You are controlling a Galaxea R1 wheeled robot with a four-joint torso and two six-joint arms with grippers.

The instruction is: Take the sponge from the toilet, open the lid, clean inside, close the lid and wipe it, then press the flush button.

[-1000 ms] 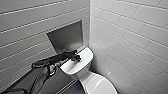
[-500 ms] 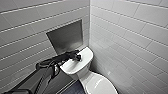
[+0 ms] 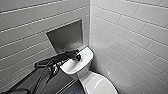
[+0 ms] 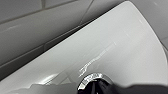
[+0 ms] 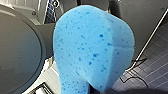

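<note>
My left pincer (image 3: 78, 57) has barely shifted; grip unreadable, it hovers with the flush button (image 4: 93, 81) directly beneath. My right pincer (image 5: 98, 88) clamps the sponge (image 5: 92, 50). Final step, I judge: press straight down.

Toilet tank top (image 3: 74, 68) sat tight in the corner: back wall (image 3: 25, 37) behind, side wall (image 3: 130, 37) close beside. Left arm (image 3: 58, 59) lay across it. Open room above lid (image 3: 98, 85).

Toilet (image 3: 75, 69) lower centre in the wall corner, left gripper (image 3: 78, 57) over its tank — flush button (image 4: 93, 79) just beneath, sponge (image 5: 93, 50) in right gripper (image 5: 96, 88)
</note>
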